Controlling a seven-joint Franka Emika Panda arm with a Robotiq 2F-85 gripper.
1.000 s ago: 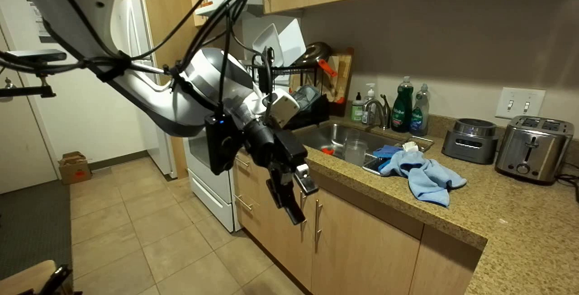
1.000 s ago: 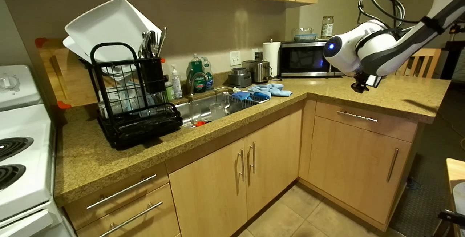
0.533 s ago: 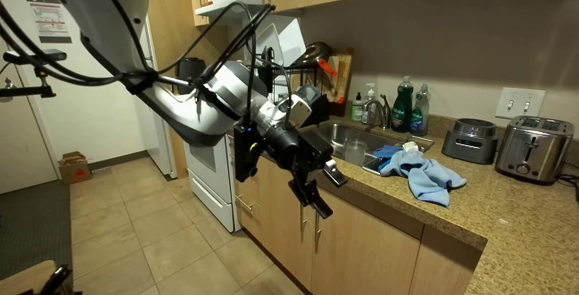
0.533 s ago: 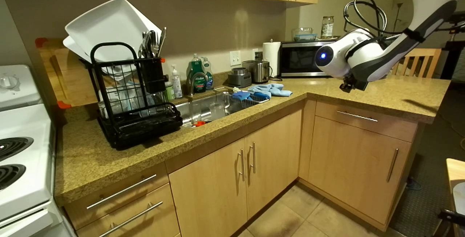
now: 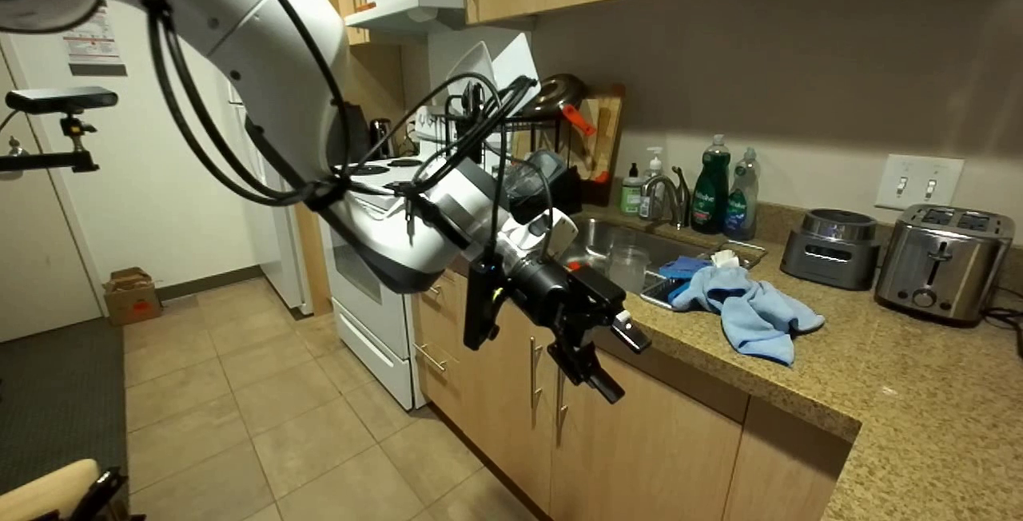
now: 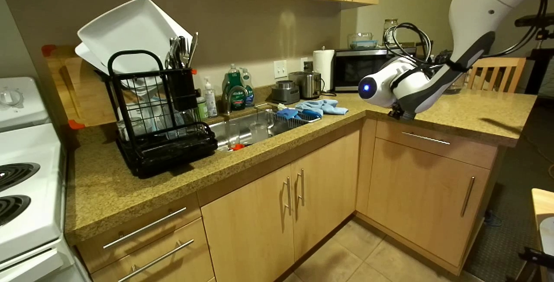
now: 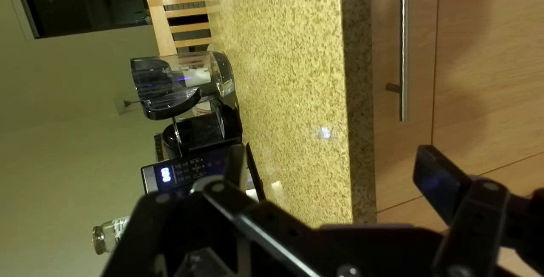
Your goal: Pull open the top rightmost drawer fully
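Under the worktop (image 6: 467, 107): rightmost drawer (image 6: 435, 147) closed, bar handle (image 7: 404, 47) along its front; before the worktop's edge: jaws spread wide; on the worktop: steel toaster (image 5: 947, 261)

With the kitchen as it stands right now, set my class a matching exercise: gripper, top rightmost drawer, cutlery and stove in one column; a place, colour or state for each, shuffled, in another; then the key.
Things
1. gripper
2. top rightmost drawer
3. cutlery
4. stove

Places, colours, states
A. closed
B. mostly white
C. open, holding nothing
D. sticking up from a black holder

Pairs: 1-C, 2-A, 3-D, 4-B
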